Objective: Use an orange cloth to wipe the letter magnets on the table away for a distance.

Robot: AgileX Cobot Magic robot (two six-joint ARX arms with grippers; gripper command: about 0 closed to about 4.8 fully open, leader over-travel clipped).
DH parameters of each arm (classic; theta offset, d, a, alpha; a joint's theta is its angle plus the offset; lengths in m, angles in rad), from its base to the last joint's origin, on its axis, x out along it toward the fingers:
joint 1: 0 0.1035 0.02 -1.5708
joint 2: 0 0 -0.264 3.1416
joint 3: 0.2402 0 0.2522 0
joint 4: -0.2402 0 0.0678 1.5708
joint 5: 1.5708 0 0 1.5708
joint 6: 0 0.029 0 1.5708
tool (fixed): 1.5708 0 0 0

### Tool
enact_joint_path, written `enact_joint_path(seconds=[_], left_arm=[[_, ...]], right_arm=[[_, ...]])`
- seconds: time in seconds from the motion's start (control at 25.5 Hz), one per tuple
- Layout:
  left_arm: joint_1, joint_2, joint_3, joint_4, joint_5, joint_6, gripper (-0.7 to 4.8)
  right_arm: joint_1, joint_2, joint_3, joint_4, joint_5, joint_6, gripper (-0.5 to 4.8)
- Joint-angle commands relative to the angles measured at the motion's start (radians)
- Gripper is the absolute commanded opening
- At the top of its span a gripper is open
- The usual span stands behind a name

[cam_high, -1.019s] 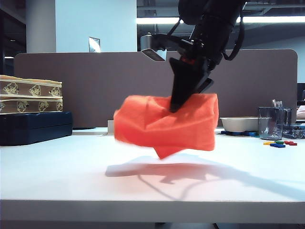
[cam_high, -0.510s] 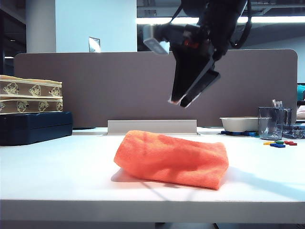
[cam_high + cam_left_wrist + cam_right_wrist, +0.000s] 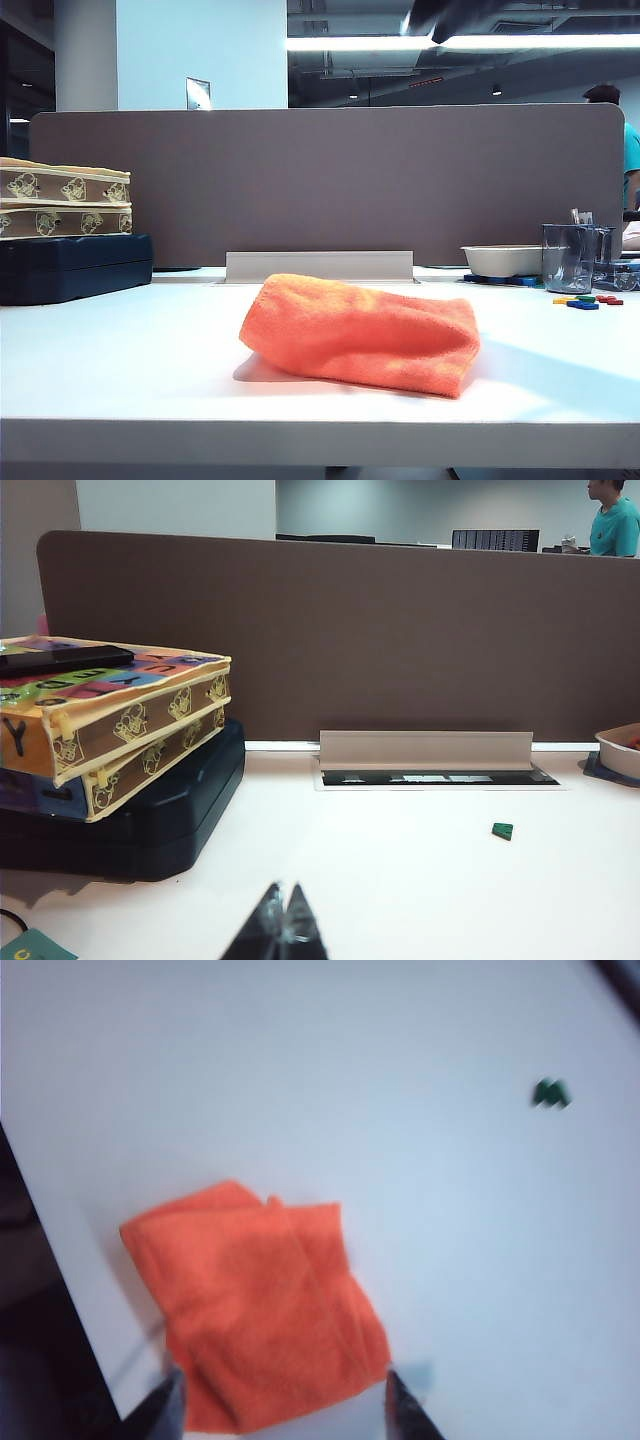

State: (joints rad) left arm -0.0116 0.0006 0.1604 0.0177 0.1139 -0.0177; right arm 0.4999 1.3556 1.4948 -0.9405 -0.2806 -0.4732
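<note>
The orange cloth (image 3: 360,335) lies folded and rumpled on the white table (image 3: 130,370), near its front edge. In the right wrist view the orange cloth (image 3: 255,1300) is well below my right gripper (image 3: 284,1385), whose fingers stand half open and hold nothing. That gripper is almost out of the exterior view. A small cluster of letter magnets (image 3: 588,299) sits far to the right of the cloth. A single green magnet (image 3: 550,1093) lies apart from the cloth, and the left wrist view shows this green magnet (image 3: 502,830) too. My left gripper (image 3: 284,894) hovers well above the table, shut and empty.
Two stacked printed boxes (image 3: 65,200) rest on a dark case (image 3: 75,268) at the left. At the back right stand a white bowl (image 3: 500,260) and a clear cup (image 3: 570,257). A metal cable flap (image 3: 320,266) sits against the brown divider (image 3: 320,180).
My right gripper opened and let go of the orange cloth, which dropped flat onto the table. The right arm then rose almost out of the exterior view.
</note>
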Motion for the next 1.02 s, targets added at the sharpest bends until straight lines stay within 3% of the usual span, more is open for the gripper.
enact_joint_path(seconds=[0.04, 0.24, 0.63, 1.02], left_arm=[[0.000, 0.001, 0.031, -0.012, 0.034, 0.010, -0.05], [0.000, 0.001, 0.081, -0.044, 0.053, 0.010, -0.05], [0.000, 0.001, 0.083, -0.047, 0.065, 0.011, -0.05], [0.000, 0.001, 0.083, -0.083, 0.068, 0.010, -0.05]], right_arm=[[0.000, -0.099, 0.004, 0.039, 0.009, 0.033, 2.42], [0.000, -0.274, 0.003, 0.038, 0.150, 0.036, 2.37], [0.000, -0.508, 0.002, -0.082, 0.240, 0.088, 1.70], [0.000, -0.740, -0.040, -0.201, 0.441, 0.089, 1.68]])
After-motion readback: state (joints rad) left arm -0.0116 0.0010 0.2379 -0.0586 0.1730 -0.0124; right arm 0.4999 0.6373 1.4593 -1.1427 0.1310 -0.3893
